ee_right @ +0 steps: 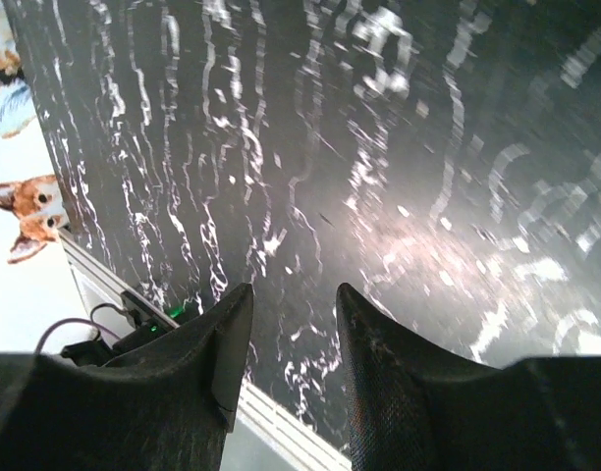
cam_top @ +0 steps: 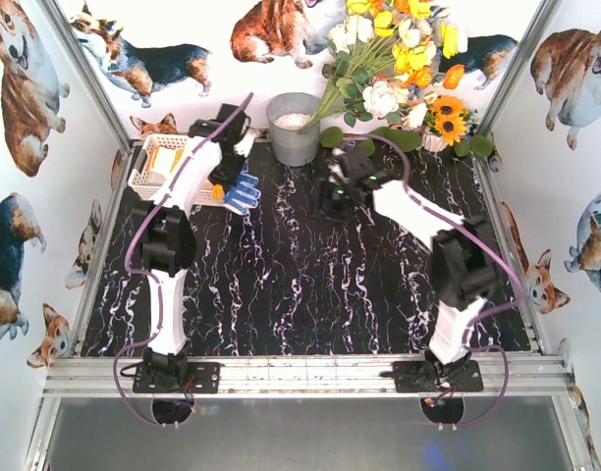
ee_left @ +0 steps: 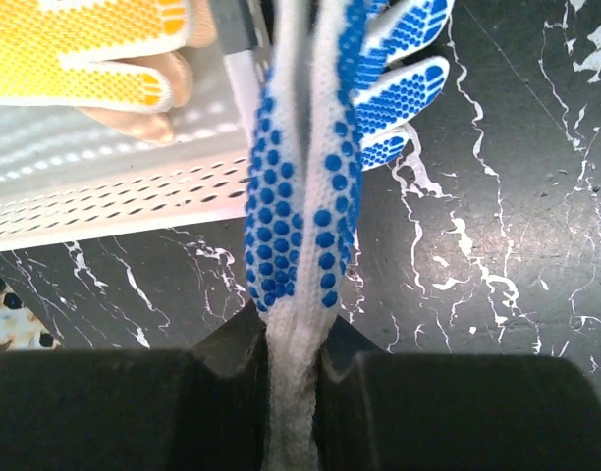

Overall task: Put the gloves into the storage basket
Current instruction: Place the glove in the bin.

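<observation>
On black marbled table (cam_top: 300,294), far-left corner: noted storage basket (cam_top: 141,179), yellow-dotted glove (ee_left: 84,54) in it. Found left gripper (ee_left: 296,339) pinched shut on blue-dotted glove (ee_left: 299,216), which extends straight out past fingertips, just beside basket's right end. Found right gripper (ee_right: 294,304) partly open, gripping nothing, above tabletop, well apart from basket.

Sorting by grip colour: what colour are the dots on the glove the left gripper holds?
Blue, on a white glove; clearest in the left wrist view.
</observation>
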Motion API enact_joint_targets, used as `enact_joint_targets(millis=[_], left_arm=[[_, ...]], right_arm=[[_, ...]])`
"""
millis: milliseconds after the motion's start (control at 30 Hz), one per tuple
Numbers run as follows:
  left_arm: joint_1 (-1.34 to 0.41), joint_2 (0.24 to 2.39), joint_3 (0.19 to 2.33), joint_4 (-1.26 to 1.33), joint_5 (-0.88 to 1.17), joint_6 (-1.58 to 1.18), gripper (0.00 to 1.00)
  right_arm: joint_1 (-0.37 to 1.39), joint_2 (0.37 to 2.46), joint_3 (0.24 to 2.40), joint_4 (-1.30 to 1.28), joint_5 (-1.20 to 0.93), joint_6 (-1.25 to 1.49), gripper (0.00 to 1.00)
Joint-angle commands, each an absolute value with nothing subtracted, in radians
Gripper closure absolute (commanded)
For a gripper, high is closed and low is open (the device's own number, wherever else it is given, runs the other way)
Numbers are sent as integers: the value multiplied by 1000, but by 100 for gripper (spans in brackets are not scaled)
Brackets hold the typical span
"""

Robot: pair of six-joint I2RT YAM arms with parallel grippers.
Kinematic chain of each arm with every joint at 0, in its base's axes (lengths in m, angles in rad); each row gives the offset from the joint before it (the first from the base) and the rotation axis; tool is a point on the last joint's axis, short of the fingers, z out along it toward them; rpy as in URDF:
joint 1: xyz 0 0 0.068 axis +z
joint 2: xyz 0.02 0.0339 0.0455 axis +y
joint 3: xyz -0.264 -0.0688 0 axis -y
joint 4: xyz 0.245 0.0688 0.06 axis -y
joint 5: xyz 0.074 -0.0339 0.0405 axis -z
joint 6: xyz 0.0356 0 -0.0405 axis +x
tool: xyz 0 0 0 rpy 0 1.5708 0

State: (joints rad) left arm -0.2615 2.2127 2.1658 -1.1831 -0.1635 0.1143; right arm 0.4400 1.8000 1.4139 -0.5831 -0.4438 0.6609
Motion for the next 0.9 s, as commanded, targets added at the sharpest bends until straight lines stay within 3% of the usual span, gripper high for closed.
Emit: enact_joint_targets(millis=[0,267,867], left_arm=[[-199,2115,2187,-1112,-72,151,100],[-126,2155,2237,-1112,-27,178,100],[-28,2252,2287,-1031,-20,274,100]], right_arm=[[503,1888,1594,-571,-460,553,59],[535,2013,1752,-656,-435,501,60],[537,2025,1770,-759,-384,476,63]])
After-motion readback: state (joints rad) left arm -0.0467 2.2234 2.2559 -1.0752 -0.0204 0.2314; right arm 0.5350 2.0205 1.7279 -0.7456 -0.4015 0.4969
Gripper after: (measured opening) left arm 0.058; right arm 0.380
